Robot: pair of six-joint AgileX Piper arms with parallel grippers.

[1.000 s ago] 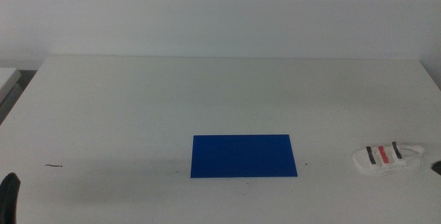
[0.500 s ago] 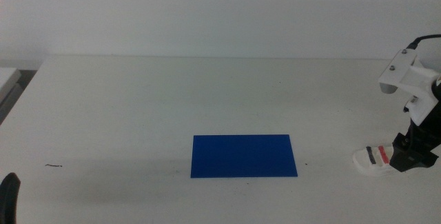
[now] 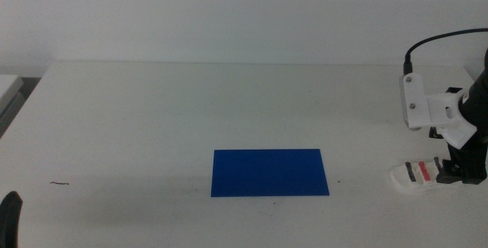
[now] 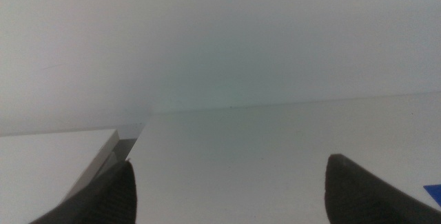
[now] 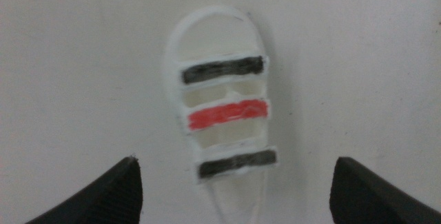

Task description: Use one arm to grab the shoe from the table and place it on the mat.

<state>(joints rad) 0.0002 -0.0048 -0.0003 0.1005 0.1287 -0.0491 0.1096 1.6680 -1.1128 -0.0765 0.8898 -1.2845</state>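
The white shoe [image 3: 414, 175] with black, red and black straps lies on the white table [image 3: 191, 118] at the right, to the right of the blue mat [image 3: 269, 172]. My right gripper [image 3: 457, 170] hangs over the shoe's right end, its arm coming in from the right. In the right wrist view the shoe [image 5: 224, 117] lies between the two wide-open jaws of the right gripper [image 5: 234, 193], which are not touching it. My left gripper [image 4: 231, 189] waits open and empty at the table's front left; a jaw shows at the middle view's bottom left [image 3: 9, 217].
A small dark mark [image 3: 59, 183] lies on the table at the front left. The table's left edge and a grey-white surface [image 3: 8, 88] beyond it show at the far left. A white wall stands behind the table.
The right arm came in from the right and went down over the shoe's right end; it now covers that end. The shoe, the mat and the left gripper have not moved.
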